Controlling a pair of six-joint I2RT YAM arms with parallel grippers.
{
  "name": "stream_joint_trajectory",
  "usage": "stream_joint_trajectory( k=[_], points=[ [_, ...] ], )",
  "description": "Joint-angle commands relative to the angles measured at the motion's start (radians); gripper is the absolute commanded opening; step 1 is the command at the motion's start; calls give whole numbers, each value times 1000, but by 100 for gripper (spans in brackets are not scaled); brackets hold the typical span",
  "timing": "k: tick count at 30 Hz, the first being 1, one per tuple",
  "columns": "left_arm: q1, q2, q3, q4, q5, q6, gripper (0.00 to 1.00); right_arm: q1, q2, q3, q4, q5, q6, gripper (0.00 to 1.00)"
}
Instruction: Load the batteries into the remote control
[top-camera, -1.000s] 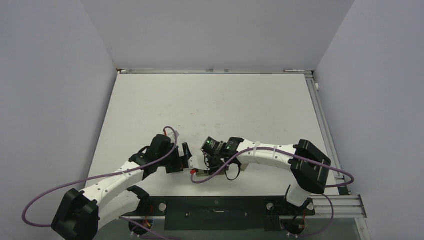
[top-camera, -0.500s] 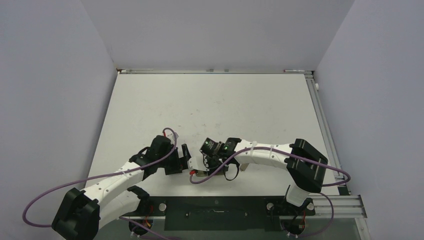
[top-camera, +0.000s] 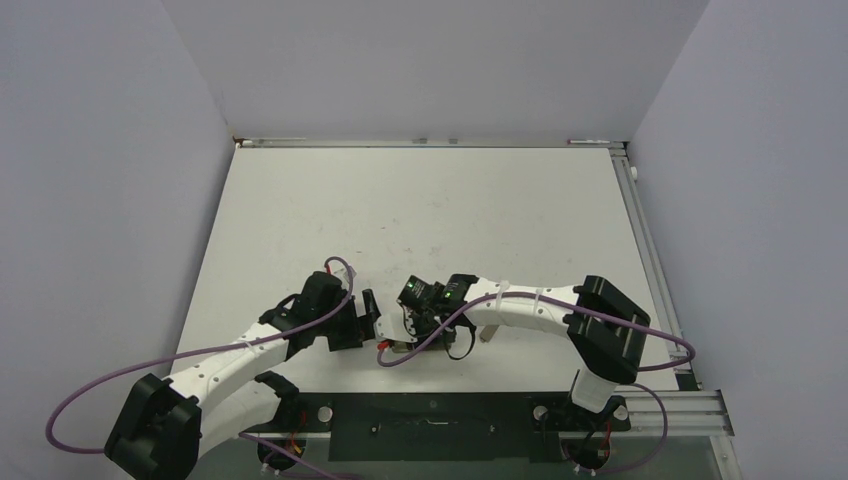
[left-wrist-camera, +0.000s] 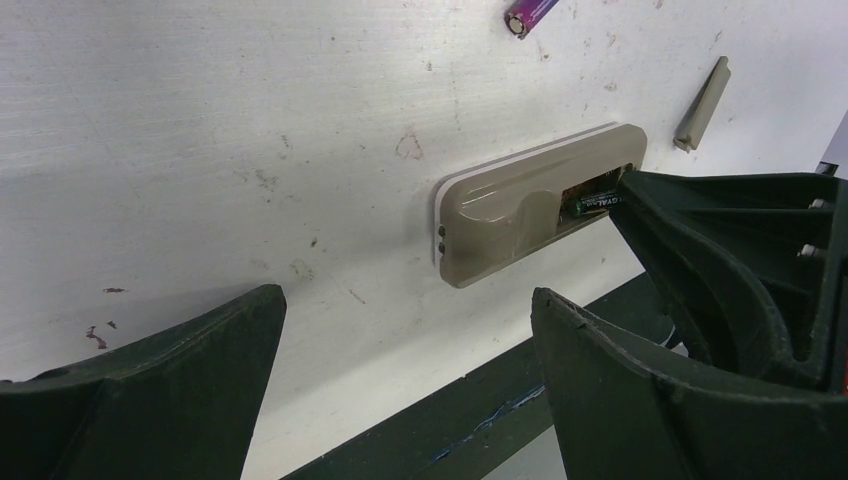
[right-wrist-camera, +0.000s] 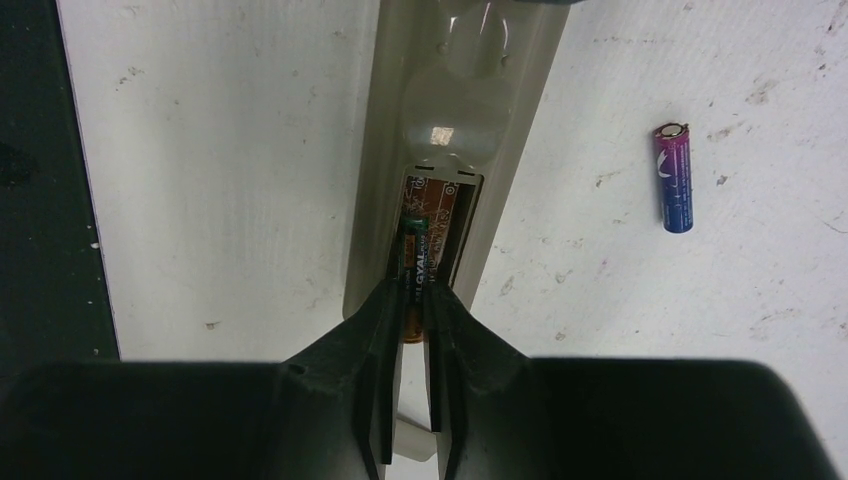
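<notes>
The remote control (right-wrist-camera: 440, 120) lies back up on the table, its battery recess uncovered. My right gripper (right-wrist-camera: 413, 290) is shut on the brownish-gold battery (right-wrist-camera: 416, 265), whose front end sits slanted in the recess. The purple-blue battery (right-wrist-camera: 674, 178) lies loose on the table behind the remote. In the left wrist view the remote control (left-wrist-camera: 510, 215) lies ahead of my left gripper (left-wrist-camera: 408, 310), which is open, holds nothing and hangs just short of the remote's near end. From above, the two grippers (top-camera: 372, 312) (top-camera: 418, 322) face each other over the remote.
A slim beige battery cover (left-wrist-camera: 702, 104) lies on the table beyond the remote, near the purple-blue battery (left-wrist-camera: 530, 14). The dark strip of the table's front edge (left-wrist-camera: 480, 420) runs just below the remote. Purple cables loop beside both arms.
The right arm has dipped a little, still holding the brownish-gold battery in the recess. The left arm has stayed still and open.
</notes>
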Motion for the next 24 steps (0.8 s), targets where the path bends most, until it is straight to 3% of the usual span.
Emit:
stream_joint_trajectory(
  k=[1,24],
  points=[
    [-3,-3,17,78,39,-8,91,27,25,44,34,-31,-9,14],
    [-3,-6,11,81,41,-5,91,34,40,74,25,-69,3,21]
  ],
)
